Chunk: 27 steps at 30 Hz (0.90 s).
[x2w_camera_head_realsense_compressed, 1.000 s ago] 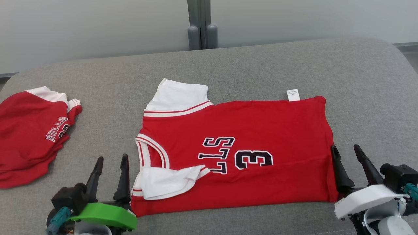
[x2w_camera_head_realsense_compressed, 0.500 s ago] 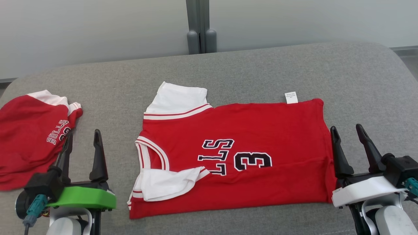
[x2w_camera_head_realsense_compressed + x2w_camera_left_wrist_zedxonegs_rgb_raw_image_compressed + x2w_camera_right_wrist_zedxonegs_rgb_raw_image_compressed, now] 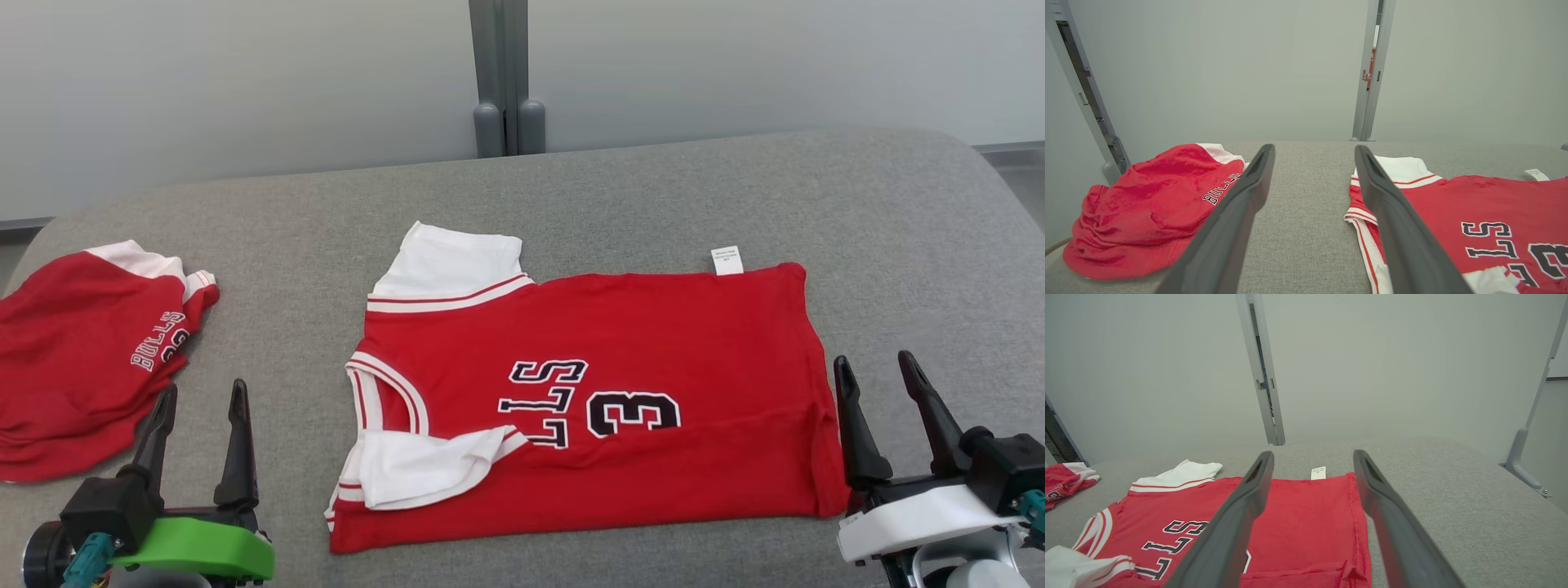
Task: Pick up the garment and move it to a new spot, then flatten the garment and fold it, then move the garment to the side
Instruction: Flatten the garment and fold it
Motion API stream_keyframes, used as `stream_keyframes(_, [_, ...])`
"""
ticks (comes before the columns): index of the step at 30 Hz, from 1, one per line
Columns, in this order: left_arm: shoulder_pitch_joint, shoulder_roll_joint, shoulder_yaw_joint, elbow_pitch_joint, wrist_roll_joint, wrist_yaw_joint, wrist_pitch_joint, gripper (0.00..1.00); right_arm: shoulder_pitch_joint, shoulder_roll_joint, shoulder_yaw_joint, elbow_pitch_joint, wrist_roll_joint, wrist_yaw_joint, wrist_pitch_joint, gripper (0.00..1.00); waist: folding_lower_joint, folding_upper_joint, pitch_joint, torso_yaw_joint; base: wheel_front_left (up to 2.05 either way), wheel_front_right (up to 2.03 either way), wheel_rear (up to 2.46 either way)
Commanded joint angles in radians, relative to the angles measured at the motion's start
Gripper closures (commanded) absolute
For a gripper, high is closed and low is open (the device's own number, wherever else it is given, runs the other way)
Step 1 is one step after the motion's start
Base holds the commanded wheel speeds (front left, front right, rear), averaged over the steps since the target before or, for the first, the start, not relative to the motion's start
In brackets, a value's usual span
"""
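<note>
The red jersey tee (image 3: 588, 392) lies flat in the middle of the grey padded surface (image 3: 653, 196), collar to the left and hem to the right. It looks already folded once along its length. The left gripper (image 3: 204, 386) hangs near-left of the collar, jaws wide and empty. The right gripper (image 3: 874, 358) sits just beside the hem, also wide and empty.

The step in hand is probably the next fold. To do it well, the loose near sleeve (image 3: 416, 465) and the protruding far sleeve (image 3: 449, 261) likely want tucking in first. Each gripper should then pinch all the layers at a corner, low to the padding, and both should carry the edge across together so the cloth does not skew.

The chest print reads "LLS" and "3", the rest hidden by the folded-over near side. A crumpled red garment (image 3: 73, 384) at the far left reads "BULLS". The white tag (image 3: 727, 260) at the far edge carries print too small to read.
</note>
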Motion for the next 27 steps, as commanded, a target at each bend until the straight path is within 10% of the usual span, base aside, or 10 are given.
stream_keyframes(1, [0.021, 0.005, 0.000, 0.006, -0.003, -0.006, -0.003, 0.00, 0.017, 0.004, 0.001, -0.003, -0.007, -0.001, 0.011, 0.00, 0.0000, 0.0000, -0.008, 0.004, 0.00, 0.00, 0.00])
stream_keyframes(27, [0.068, -0.023, 0.001, 0.034, 0.004, -0.017, -0.002, 0.00, 0.075, 0.013, 0.027, -0.022, -0.025, -0.002, 0.065, 0.00, 0.0000, 0.0000, -0.029, 0.020, 0.00, 0.00, 0.00])
